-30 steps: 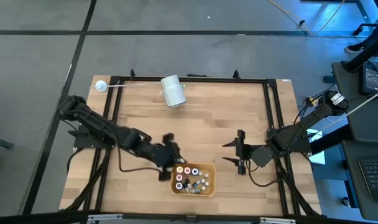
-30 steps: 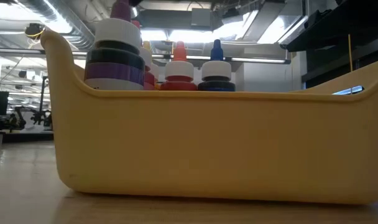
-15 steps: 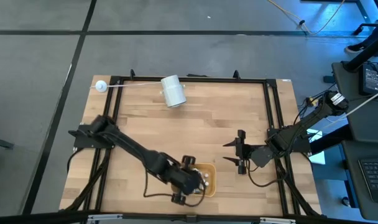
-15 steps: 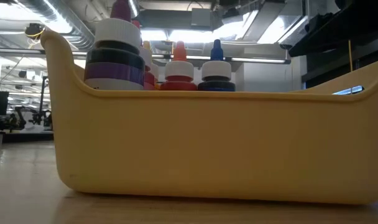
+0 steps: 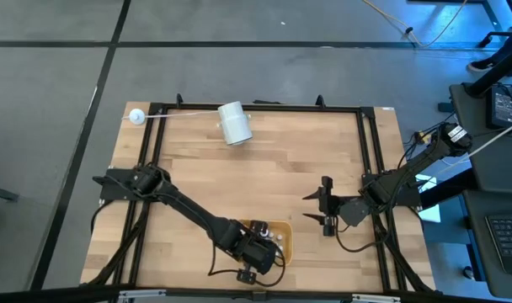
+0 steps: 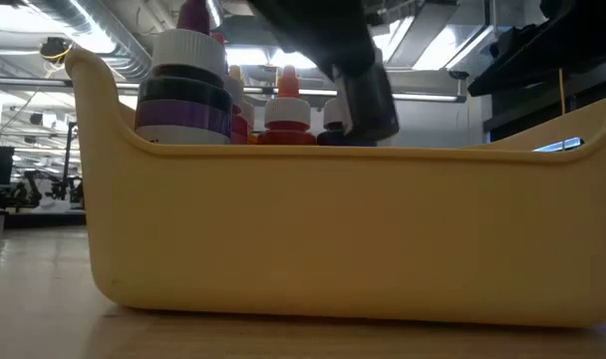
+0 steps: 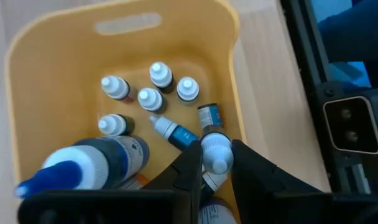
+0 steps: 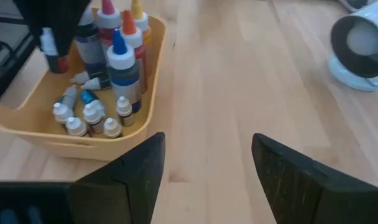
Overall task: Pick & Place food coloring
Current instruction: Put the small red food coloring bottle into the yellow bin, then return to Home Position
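Observation:
A yellow basket (image 5: 283, 229) (image 7: 232, 74) (image 6: 333, 229) (image 8: 83, 140) stands near the table's near edge. It holds several food coloring bottles (image 7: 150, 98) (image 8: 89, 115): tiny white-capped ones standing, one lying on its side (image 7: 173, 130), and taller ones with red, orange and blue caps (image 8: 117, 56). My left gripper (image 5: 260, 246) (image 7: 215, 155) (image 6: 358, 85) (image 8: 52, 37) hangs over the basket, shut on one tiny white-capped bottle (image 7: 215, 149). My right gripper (image 5: 306, 207) (image 8: 204, 155) waits open, right of the basket. My left gripper pinches a tiny food coloring bottle between its two fingers (image 7: 190, 167), which sit on either side of the white cap (image 7: 217, 160). The fingers come from above, pointing down into the basket. The bottle is lifted clear over the basket's other bottles.
A big white cylinder roll (image 5: 234, 123) (image 8: 363, 43) lies near the far edge. A small white ball on a thin rod (image 5: 136, 116) sits at the far left corner. A black frame (image 5: 361, 151) rims the table. Bare wood lies between the basket and the roll.
My left gripper has swung from the table just left of the basket toward the right and the near edge. It now hangs over the basket's inside. In the low view it has come in above the rim and covers the blue-capped bottle.

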Tool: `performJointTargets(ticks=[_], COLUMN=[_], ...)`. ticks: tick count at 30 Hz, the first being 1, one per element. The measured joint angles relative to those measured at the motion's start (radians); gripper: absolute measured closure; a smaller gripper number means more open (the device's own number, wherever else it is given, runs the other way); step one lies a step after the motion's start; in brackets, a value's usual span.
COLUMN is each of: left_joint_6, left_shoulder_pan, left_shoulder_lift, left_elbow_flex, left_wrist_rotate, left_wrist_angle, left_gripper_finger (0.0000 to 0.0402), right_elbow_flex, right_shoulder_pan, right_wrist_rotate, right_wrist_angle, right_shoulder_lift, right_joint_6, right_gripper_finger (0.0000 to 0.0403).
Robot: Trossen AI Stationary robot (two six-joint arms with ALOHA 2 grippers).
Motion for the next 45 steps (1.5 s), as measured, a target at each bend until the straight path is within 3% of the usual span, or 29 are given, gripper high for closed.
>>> performJointTargets(ticks=[10,21,26,28,31,37,41,45], left_joint_6=[-0.002,0.024,0.089,0.132,0.188,0.217,0.211,0.21], left_shoulder_pan=[0.0,0.003,0.003,0.011,0.041,0.167,0.228,0.266], left_shoulder_lift=[0.004,-0.05,-0.187,-0.241,-0.347,-0.608,-0.822,-1.038], left_elbow_flex=[0.0,0.0,-0.001,-0.042,-0.193,-0.662,-0.938,-1.19], left_wrist_rotate=[0.004,0.025,-0.169,-0.202,-0.143,0.104,0.12,0.11], left_wrist_angle=[0.035,-0.013,-0.058,-0.014,0.149,0.599,0.805,0.973], left_gripper_finger=[0.0297,0.0295,0.0293,0.0291,0.0291,0.0295,0.0292,0.0291], right_elbow_flex=[0.0,0.0,0.0,0.0,0.0,-0.003,-0.098,-0.24], right_shoulder_pan=[0.0,0.0,0.001,0.001,0.003,0.003,0.003,0.003], right_wrist_rotate=[-0.058,-0.055,-0.042,-0.042,-0.041,-0.007,0.078,0.085], right_wrist_angle=[0.0,0.002,-0.006,-0.009,-0.03,-0.115,-0.091,0.059], right_shoulder_lift=[0.0,-0.001,-0.011,-0.017,-0.033,-0.067,-0.134,-0.263], right_joint_6=[-0.001,-0.003,-0.009,0.003,0.022,0.057,0.074,0.072], right_gripper_finger=[0.0161,0.0161,0.0161,0.0161,0.0161,0.0161,0.0161,0.0161])
